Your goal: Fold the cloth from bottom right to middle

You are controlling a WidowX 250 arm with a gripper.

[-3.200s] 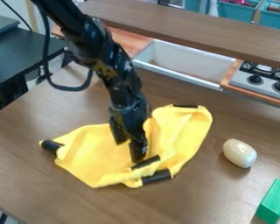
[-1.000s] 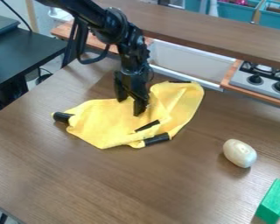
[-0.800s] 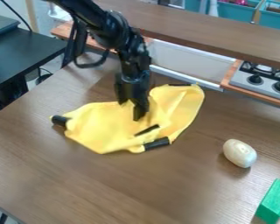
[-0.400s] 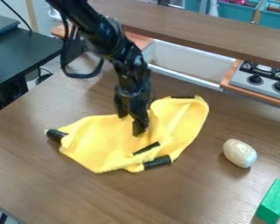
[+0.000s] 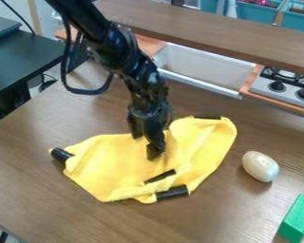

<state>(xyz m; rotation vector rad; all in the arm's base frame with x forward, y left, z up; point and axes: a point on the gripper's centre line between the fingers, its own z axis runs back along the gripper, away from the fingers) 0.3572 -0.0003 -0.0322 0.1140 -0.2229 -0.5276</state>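
The black gripper (image 5: 146,148) hangs over the middle of the yellow cloth (image 5: 110,161), its fingers apart and their tips down at the fabric. The cloth lies rumpled on the table, with folded layers along its front and right part. Dark patches mark its left corner, its back right edge and its front edge, where two lie close together. Its front right part overlaps toward the middle. The fabric right under the gripper is partly hidden by the fingers.
A whitish egg-shaped object (image 5: 260,166) lies right of the cloth on the brown table (image 5: 174,223). A green block (image 5: 297,218) is at the lower right. Behind stand a white sink (image 5: 199,66), a stove (image 5: 288,85) and a raised brown shelf (image 5: 212,33).
The gripper and cloth first shifted toward the back, then came forward together toward the table's front. The egg-shaped object and green block have stayed in place.
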